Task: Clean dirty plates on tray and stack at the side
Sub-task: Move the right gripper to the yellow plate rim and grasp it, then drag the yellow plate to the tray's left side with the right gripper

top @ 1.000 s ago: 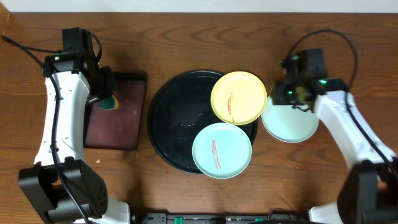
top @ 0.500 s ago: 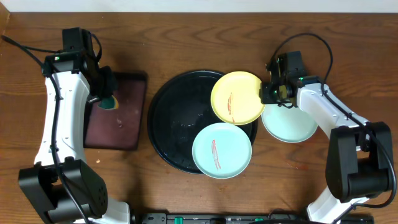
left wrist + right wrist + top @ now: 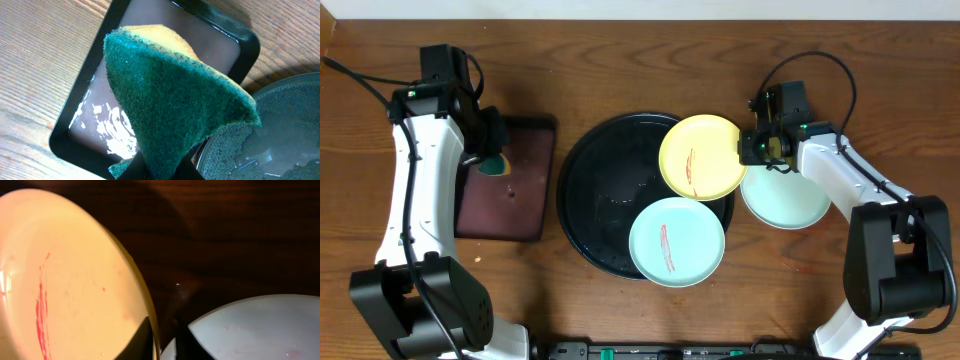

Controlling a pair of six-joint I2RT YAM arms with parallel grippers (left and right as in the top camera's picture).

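The large black tray (image 3: pixel 588 205) lies at the table's centre. A yellow plate (image 3: pixel 703 157) with a red smear rests tilted on the tray's upper right rim. A mint-green plate (image 3: pixel 677 242) with a red smear lies on the tray's lower right. A second mint-green plate (image 3: pixel 790 200) lies on the table to the right, with no smear showing. My right gripper (image 3: pixel 752 150) is closing on the yellow plate's right rim; in the right wrist view its fingers (image 3: pixel 162 340) straddle the yellow plate (image 3: pixel 65 280). My left gripper (image 3: pixel 490 158) is shut on a green and yellow sponge (image 3: pixel 170 100).
A dark maroon rectangular tray (image 3: pixel 510 200) with white foam on it lies left of the black tray, under the sponge. The black tray's wet bottom (image 3: pixel 280 130) shows in the left wrist view. Bare wooden table lies around both trays.
My right gripper has moved left from above the right mint plate to the yellow plate's right rim, then stayed there. The plates and my left arm have not moved.
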